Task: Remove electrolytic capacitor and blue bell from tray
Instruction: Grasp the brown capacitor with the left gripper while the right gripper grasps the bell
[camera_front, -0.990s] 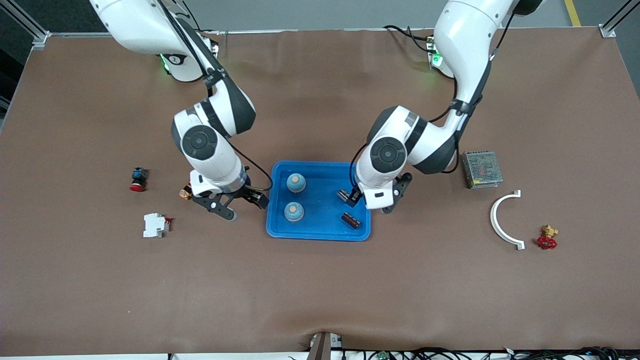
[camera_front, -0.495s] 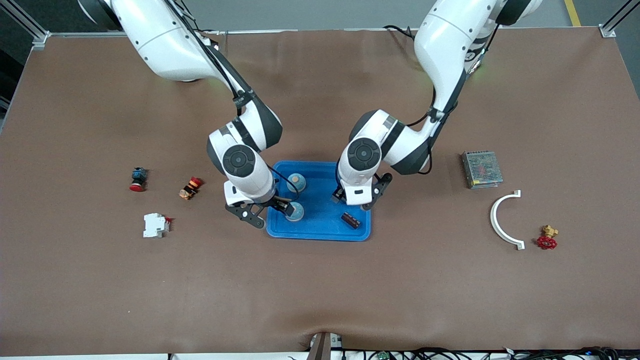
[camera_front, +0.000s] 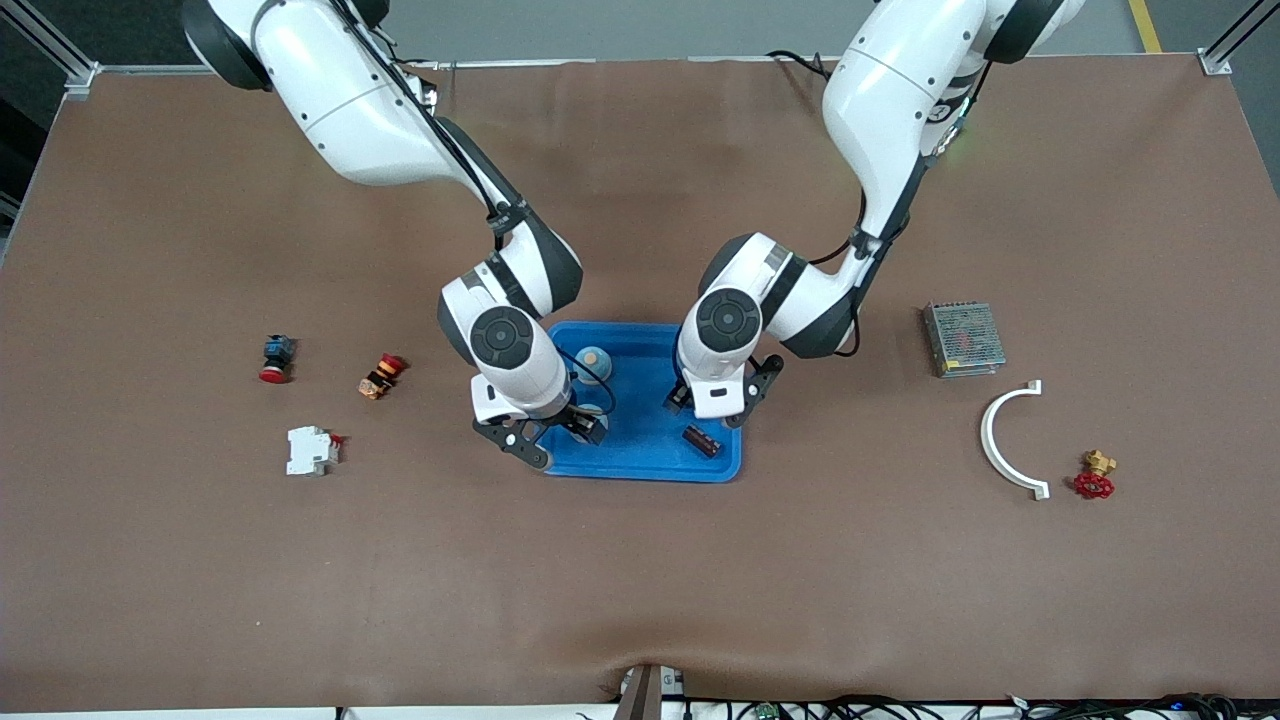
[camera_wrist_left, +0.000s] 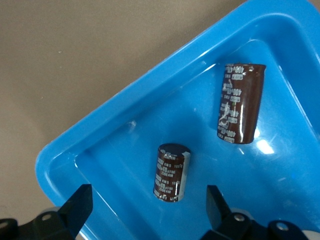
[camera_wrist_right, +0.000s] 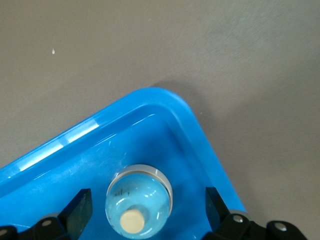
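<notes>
Brown mat on table (camera_front: 640, 580), blue tray (camera_front: 640, 465) mid; left hand (camera_front: 718, 392) & right hand (camera_front: 553, 435) spread over tray.

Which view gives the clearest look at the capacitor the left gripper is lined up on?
The left wrist view: the smaller capacitor lies in the blue tray between the open left gripper fingers. The front view hides it under the left arm, showing only the larger capacitor. The right wrist view shows only a bell.
</notes>
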